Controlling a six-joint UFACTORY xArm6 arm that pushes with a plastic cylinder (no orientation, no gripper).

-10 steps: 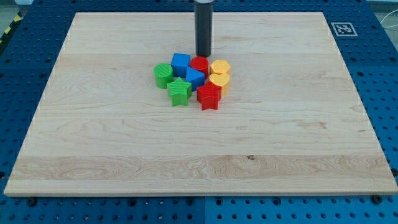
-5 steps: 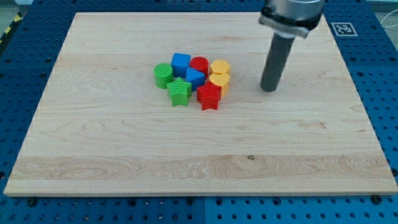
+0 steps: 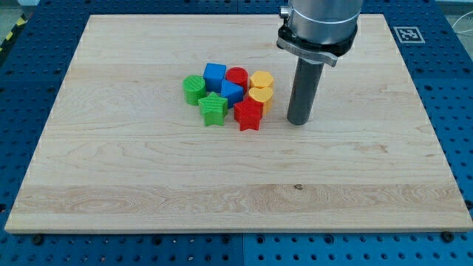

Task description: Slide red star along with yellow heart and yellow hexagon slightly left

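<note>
The red star (image 3: 248,114) lies at the lower right of a tight cluster near the board's middle. The yellow heart (image 3: 260,96) sits just above it, touching. The yellow hexagon (image 3: 261,80) is above the heart. My tip (image 3: 298,121) rests on the board to the right of the red star, a short gap away from it and from the yellow heart.
The cluster also holds a red cylinder (image 3: 236,76), a blue cube (image 3: 215,74), a blue triangle (image 3: 231,92), a green cylinder (image 3: 194,89) and a green star (image 3: 213,108), all left of the target blocks. The wooden board (image 3: 148,185) lies on a blue pegboard.
My tip moved from above the cluster to its right, then down and left, closer to the red star. The blocks have not moved.
</note>
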